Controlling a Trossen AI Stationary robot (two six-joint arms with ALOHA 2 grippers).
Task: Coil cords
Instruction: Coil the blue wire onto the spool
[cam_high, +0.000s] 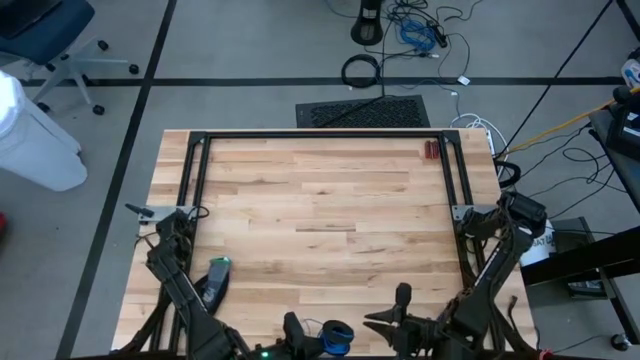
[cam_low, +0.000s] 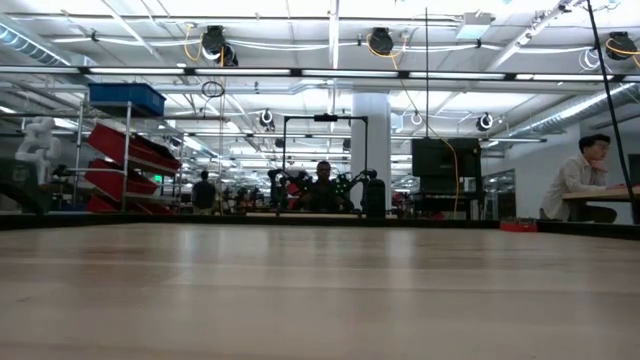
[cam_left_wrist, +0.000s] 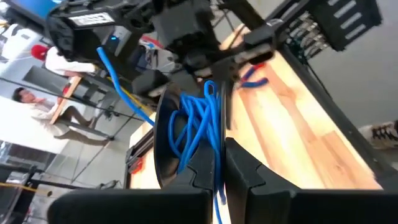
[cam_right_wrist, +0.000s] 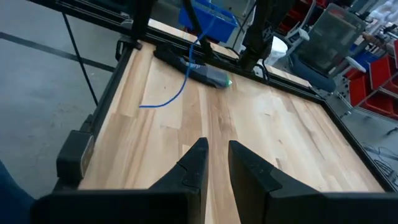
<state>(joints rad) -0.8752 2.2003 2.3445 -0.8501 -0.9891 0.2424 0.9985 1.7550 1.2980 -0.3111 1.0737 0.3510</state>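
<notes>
One blue cord (cam_high: 338, 334) hung wound on a black spool above the desk (cam_high: 320, 210) near edge, in the left pincer (cam_high: 300, 338). From the left wrist, the spool hung pinched between pressed fingers (rigid, gripped by the rim). Right pincer (cam_right_wrist: 216, 163), slightly parted, empty; the tail (cam_right_wrist: 165, 99) trailed from the spool.

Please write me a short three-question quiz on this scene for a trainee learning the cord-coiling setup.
1. True or false: the blue cord lies loose at the middle of the table.
2. Which gripper has the cord spool between its fingers? A) left gripper B) right gripper C) neither
3. Fill in: the right gripper's jaws hold ____.

Key:
1. False; the spool is above the table's near edge, in the left gripper, with a thin tail sticking out in the air above the wood.
2. A
3. Nothing; they stand slightly apart above bare wood.
</notes>
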